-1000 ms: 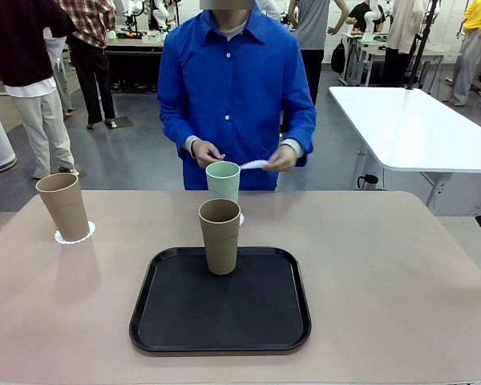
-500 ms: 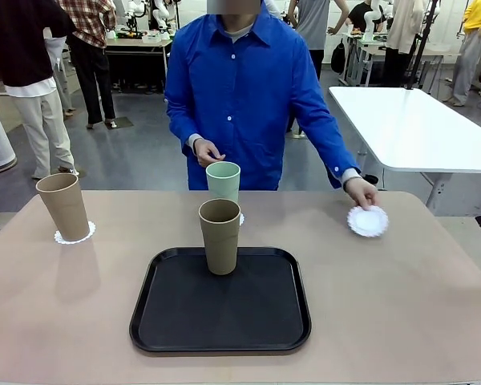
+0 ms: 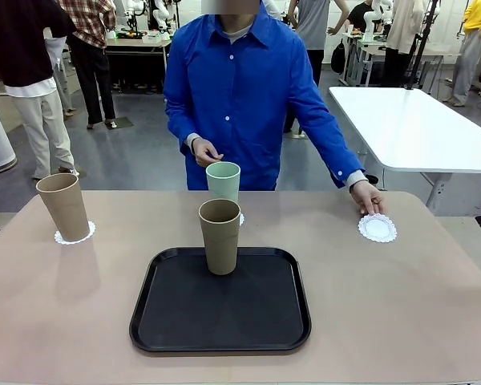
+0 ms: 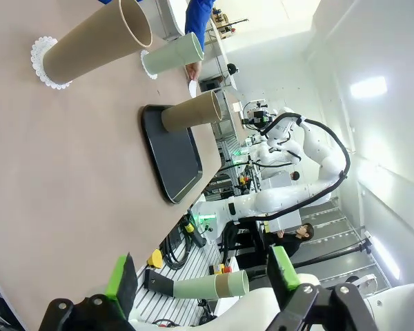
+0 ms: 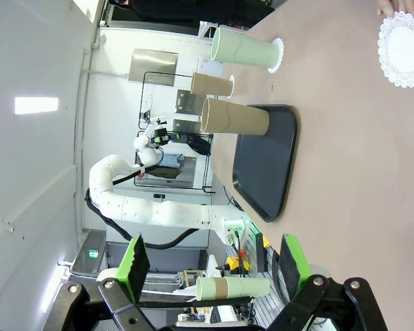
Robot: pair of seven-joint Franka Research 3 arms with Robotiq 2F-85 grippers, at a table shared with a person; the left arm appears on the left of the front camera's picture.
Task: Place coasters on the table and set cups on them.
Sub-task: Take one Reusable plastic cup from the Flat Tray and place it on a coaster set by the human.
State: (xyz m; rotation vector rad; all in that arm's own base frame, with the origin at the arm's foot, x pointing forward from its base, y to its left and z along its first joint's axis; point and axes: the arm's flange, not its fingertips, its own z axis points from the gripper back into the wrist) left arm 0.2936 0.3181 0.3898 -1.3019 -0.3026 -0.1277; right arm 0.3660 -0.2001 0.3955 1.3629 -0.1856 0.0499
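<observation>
One tan cup (image 3: 63,206) stands on a coaster (image 3: 74,235) at the table's (image 3: 401,305) far left. The mint cup (image 3: 223,182) stands on a coaster (image 3: 240,218) just behind the black tray (image 3: 220,321). A second tan cup (image 3: 220,236) stands upright on the tray's far edge. A third coaster (image 3: 377,228) lies flat at the far right, and the person's hand (image 3: 367,197) touches its far rim. My left gripper (image 4: 201,276) is open and holds nothing, well back from the cups (image 4: 96,41). My right gripper (image 5: 214,265) is open too, far from the coaster (image 5: 403,39).
The person in a blue shirt stands at the table's far edge, with the other hand (image 3: 207,152) held near the waist. A white glossy table (image 3: 417,128) stands beyond the far right corner. Other people stand farther back.
The person's hand carried a coaster from waist height out to the table's far right and laid it flat. Cups and tray stayed put.
</observation>
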